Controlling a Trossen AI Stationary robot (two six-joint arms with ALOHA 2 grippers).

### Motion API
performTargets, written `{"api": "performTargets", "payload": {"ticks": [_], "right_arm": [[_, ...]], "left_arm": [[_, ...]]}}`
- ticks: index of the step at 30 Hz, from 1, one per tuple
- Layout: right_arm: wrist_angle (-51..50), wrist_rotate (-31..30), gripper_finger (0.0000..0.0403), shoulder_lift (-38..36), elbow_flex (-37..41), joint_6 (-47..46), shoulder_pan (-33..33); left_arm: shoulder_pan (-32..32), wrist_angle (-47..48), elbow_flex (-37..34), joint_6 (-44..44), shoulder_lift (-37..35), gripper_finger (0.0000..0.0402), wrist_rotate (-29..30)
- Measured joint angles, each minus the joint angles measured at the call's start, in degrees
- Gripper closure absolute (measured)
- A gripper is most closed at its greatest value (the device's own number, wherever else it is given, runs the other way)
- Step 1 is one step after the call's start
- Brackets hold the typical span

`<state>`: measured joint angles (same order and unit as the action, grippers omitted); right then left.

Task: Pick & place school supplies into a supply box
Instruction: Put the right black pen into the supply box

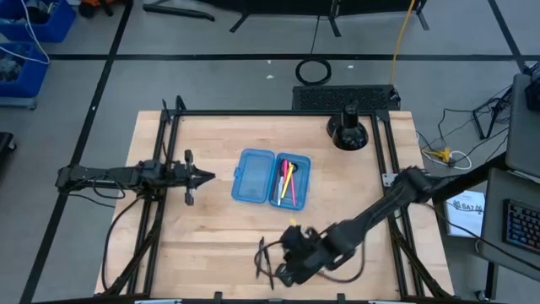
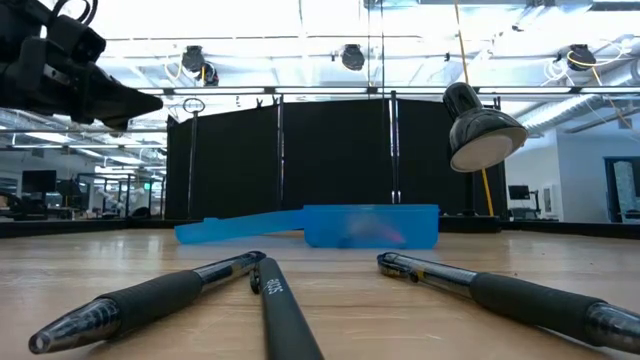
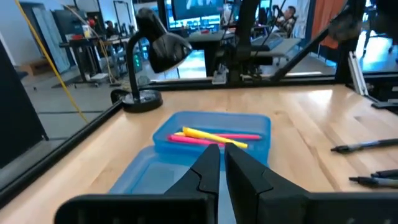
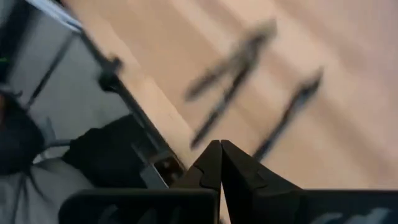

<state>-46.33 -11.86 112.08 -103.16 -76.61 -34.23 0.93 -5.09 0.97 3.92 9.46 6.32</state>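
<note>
Three black pens [image 2: 150,297] lie closest to the low camera, loose on the tabletop [image 1: 211,253] at about 6 o'clock, near the front edge. Right pincer [image 1: 287,257] hangs just above them, fingers pressed together, nothing in them. Supply box [image 1: 272,177] sits open mid-tabletop, lid half at 9 o'clock, tray half at 3 o'clock. Tray already holds the yellow pencil [image 1: 288,179] and pink pens [image 1: 283,181], plus what may be a dark one, hard to tell. Left pincer [image 1: 207,177] is parked just off the lid side at 9 o'clock, fingers nearly touching with a thin gap, empty.

Step in hand, my read: fetching the next black pen. Right pincer needs to spread first, drop over one barrel, square to it; pens lie close and angled, so it should pick the outermost to avoid nudging the others.

Black desk lamp [image 1: 349,131] at 1 o'clock. Partly readable print on the white book at the right and on the middle pen's barrel.
</note>
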Motion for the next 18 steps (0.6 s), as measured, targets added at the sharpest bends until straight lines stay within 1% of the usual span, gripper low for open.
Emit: {"api": "performTargets", "payload": {"ticks": [2,3,5,10,14,16,18], "right_arm": [[-0.17,3.53,0.0403,3.03,0.53,-5.28,-0.03],[-0.52,4.53,0.0403,4.55,0.65,-5.94,-0.07],[-0.22,4.5,0.0403,6.68,0.71,-6.09,-0.06],[2.4,4.67,0.0397,8.39,0.57,-4.67,0.39],[3.2,4.69,0.0361,8.42,0.64,-3.73,1.01],[3.26,4.74,0.0334,8.05,0.57,-5.09,1.51],[2.79,6.14,0.0308,8.05,0.53,-7.48,2.03]], "left_arm": [[0.0,-0.79,0.0,0.02,0.04,0.0371,-0.01],[0.0,-1.12,0.0,0.13,0.0,0.0371,-0.01],[0.0,-1.66,0.0,0.95,-0.01,0.0371,-0.03],[0.0,-2.25,0.04,2.03,-0.01,0.0371,-0.06],[0.0,-2.25,0.07,3.7,0.02,0.0371,-0.08],[0.0,-2.25,0.09,3.72,0.02,0.0371,-0.08],[0.0,-2.16,0.09,3.66,0.02,0.0371,-0.08]]}}
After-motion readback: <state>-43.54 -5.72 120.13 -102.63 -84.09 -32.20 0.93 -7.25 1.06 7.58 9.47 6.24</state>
